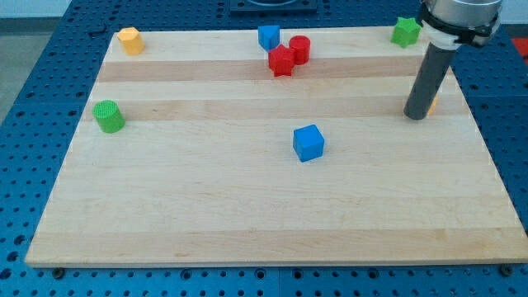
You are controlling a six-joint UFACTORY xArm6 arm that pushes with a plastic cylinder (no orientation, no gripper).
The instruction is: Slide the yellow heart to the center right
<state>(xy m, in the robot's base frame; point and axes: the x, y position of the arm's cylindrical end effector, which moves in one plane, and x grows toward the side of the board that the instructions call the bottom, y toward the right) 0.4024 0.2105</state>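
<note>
The rod's tip [417, 116] is planted on the wooden surface [247, 214], well toward the view's right of the blue cube [308, 142]. No jaws are carried by the end effector. Only a yellow sliver [434, 105], presumably the yellow heart, is seen just behind the rod. Above the blue cube lie a red star-like block [280, 61], a red cylinder [299, 49] and a second blue block [269, 36]. A green star-like block [405, 31], a green cylinder [108, 116] and an orange block [129, 40] are also seen.
</note>
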